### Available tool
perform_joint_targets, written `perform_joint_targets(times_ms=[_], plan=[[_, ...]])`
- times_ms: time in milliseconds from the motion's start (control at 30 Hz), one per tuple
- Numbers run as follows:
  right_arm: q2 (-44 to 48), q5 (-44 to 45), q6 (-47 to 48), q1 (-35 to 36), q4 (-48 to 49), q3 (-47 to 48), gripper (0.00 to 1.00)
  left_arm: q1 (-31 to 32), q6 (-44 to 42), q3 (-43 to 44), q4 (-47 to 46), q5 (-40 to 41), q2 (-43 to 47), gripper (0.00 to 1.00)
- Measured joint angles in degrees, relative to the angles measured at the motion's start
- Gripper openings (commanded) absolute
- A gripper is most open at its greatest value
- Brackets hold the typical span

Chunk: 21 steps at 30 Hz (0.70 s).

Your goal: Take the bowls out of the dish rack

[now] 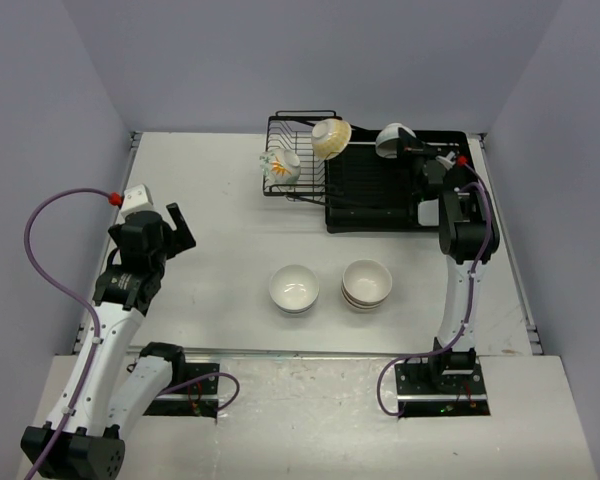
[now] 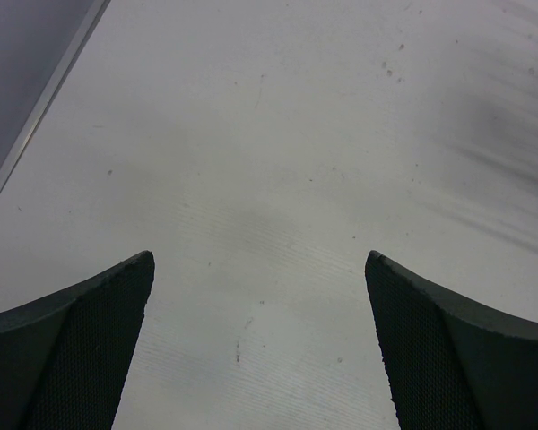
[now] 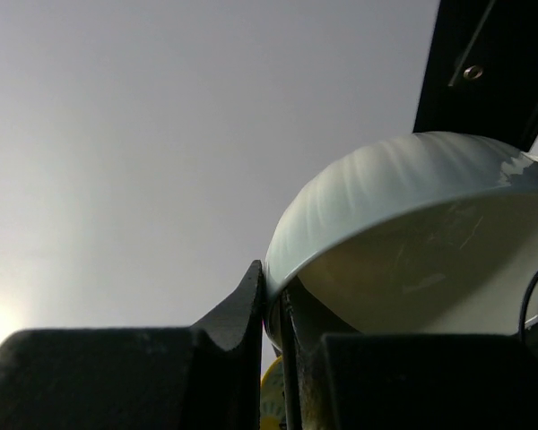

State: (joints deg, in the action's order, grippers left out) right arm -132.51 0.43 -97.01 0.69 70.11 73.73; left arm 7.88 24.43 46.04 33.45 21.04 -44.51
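— Right fingers (image 3: 251, 313) first: what do they have?
— I have them clenched on the rim of a white bowl (image 3: 403, 188), one finger outside the ribbed wall and one inside. My right wrist camera looks up from under it, and the bowl is tipped with its opening toward the lens.
— Where is that on the desk (image 1: 220, 200)?
— Toward the far right corner. On the overhead camera I see the white bowl at the far edge of the drainer tray (image 1: 375, 190). Whether it touches the tray I cannot tell.
— And the rack itself?
— The dish rack (image 1: 298, 132) sits by the far edge, joined to the tray's left side. A cream-yellow bowl (image 1: 331, 137) stands on edge at the rack's far right end. A flower-patterned bowl (image 1: 283, 165) leans at its near left corner.
— Anything off the rack?
— Two spots around the middle of the desk, toward the near edge. I see a plain white bowl (image 1: 294, 288) on the left and a tan-banded stack (image 1: 367, 283) just beside it on the right. Both are upright and they are not touching.
— Left fingers (image 2: 90, 349)?
— Released, spread wide, grasping nothing. I have them hovering over bare desk by the left edge, well apart from every bowl.
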Motion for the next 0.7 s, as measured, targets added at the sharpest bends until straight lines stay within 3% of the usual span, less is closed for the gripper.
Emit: perform_joint_targets(times_ms=[700], plan=[[-1.05,-4.81,0.94,-0.39,0.02,3.28,0.0,0.0,-0.02,0.0,-0.02,-0.07,0.0,1.0]])
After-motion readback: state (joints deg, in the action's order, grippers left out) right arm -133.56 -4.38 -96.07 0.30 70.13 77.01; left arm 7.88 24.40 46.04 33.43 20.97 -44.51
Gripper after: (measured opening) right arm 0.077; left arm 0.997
